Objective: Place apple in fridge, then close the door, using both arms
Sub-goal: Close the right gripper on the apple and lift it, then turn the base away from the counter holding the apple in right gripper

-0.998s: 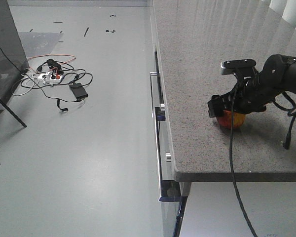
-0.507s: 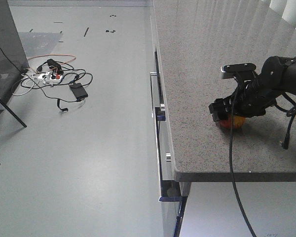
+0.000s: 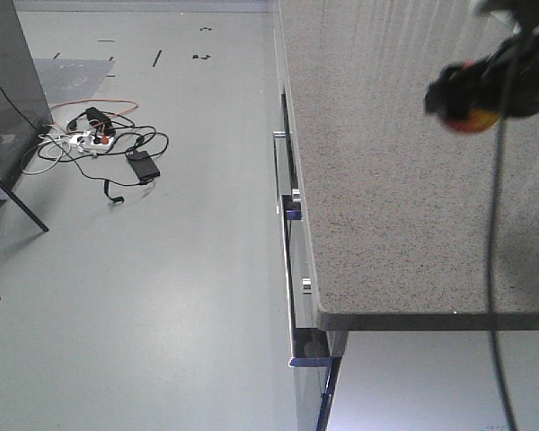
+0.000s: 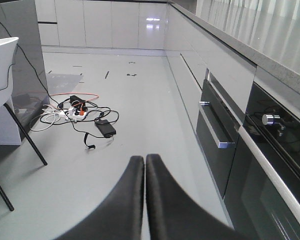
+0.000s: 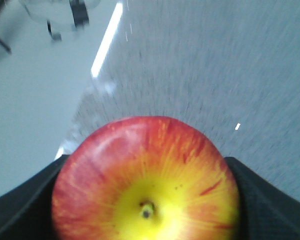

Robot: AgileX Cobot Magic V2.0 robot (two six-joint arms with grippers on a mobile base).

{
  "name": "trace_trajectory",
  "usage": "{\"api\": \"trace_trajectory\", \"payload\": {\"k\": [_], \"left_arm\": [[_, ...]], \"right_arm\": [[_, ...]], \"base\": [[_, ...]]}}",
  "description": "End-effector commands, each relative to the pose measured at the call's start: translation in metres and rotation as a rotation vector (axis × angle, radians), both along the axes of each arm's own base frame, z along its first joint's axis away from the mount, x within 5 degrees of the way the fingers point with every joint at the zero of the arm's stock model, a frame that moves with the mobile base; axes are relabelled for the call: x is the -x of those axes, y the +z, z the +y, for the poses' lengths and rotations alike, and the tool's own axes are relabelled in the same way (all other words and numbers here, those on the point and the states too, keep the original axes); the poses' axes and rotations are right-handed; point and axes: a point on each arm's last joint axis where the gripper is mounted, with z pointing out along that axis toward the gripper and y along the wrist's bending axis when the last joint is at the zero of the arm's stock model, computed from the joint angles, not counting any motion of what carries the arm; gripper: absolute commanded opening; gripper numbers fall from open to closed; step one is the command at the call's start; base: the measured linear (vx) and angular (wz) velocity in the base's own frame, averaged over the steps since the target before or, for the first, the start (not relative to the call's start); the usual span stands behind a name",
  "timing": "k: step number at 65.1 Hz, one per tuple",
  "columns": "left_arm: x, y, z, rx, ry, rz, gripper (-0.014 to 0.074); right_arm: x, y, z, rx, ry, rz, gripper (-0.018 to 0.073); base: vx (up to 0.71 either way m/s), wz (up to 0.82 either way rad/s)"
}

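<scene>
Clamped between the matte black pads (image 5: 25, 200) of the right gripper (image 3: 464, 93) – the apple (image 5: 145, 185), round and glossy, red streaked over yellow, stem dimple facing the wrist camera. Held in the air above the speckled grey stone worktop (image 3: 386, 224), blurred in the front view. Seen only from the left wrist – the left gripper (image 4: 145, 192), smooth dark fingers pressed together, over a glossy grey floor (image 4: 150, 115) with tangled cables (image 4: 75, 107).
</scene>
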Motion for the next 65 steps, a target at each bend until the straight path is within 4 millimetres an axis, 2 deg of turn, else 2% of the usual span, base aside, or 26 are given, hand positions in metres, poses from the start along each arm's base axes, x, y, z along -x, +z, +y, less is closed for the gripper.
{"api": "trace_trajectory", "payload": {"k": [1,12,20,27,65], "left_arm": [[0.001,0.014,-0.002,0.0,-0.017,-0.105,-0.0007],[0.001,0.014,-0.002,0.0,-0.017,-0.105,-0.0007],[0.001,0.014,-0.002,0.0,-0.017,-0.105,-0.0007],[0.001,0.014,-0.002,0.0,-0.017,-0.105,-0.0007],[0.001,0.014,-0.002,0.0,-0.017,-0.105,-0.0007]], "right_arm": [[0.047,0.063,-0.003,-0.021,-0.004,-0.226,0.0203],[0.093,0.096,-0.006,-0.026,0.001,-0.332,0.0203],[0.114,0.106,-0.007,-0.029,0.004,-0.359,0.0203],[0.124,0.112,-0.007,-0.03,0.005,-0.38,0.0203],[0.126,0.113,-0.007,-0.031,0.005,-0.385,0.0203]], "base": [[0.0,0.0],[0.0,0.0],[0.0,0.0],[0.0,0.0],[0.0,0.0]]}}
